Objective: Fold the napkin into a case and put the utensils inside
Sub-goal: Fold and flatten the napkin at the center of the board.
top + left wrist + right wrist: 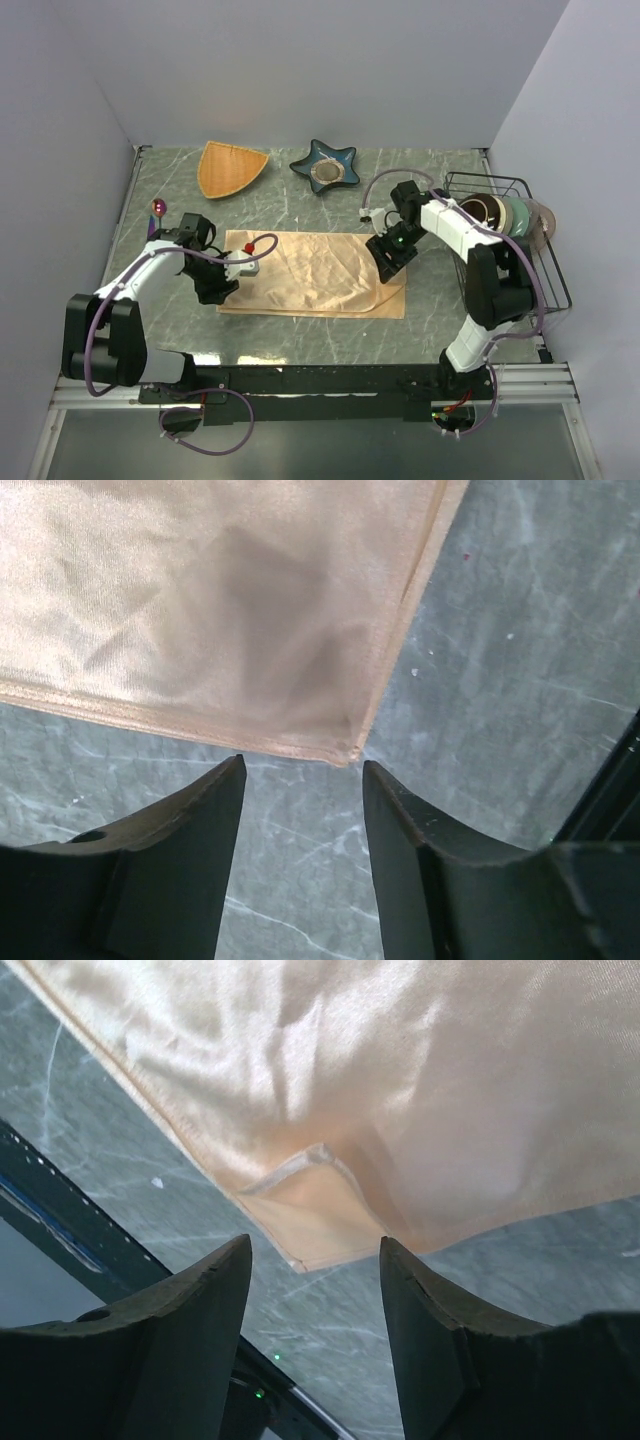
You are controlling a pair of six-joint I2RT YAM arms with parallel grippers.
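Note:
The peach-orange satin napkin (315,272) lies flat in a folded rectangle at the table's middle. My left gripper (218,291) is open and empty, low over the table at the napkin's left end. In the left wrist view a napkin corner (352,752) lies just beyond the gap between the fingers (303,772). My right gripper (391,268) is open and empty over the napkin's right end. In the right wrist view a lower-layer corner (305,1222) pokes out from under the top layer, just ahead of the gripper (315,1250). One purple-pink spoon (157,210) lies at the far left; another utensil is partly visible beside it.
An orange fan-shaped dish (232,167) and a blue star-shaped dish (325,167) sit at the back. A black wire rack (520,250) holding bowls and plates stands at the right edge. Grey walls enclose the marble table (300,200).

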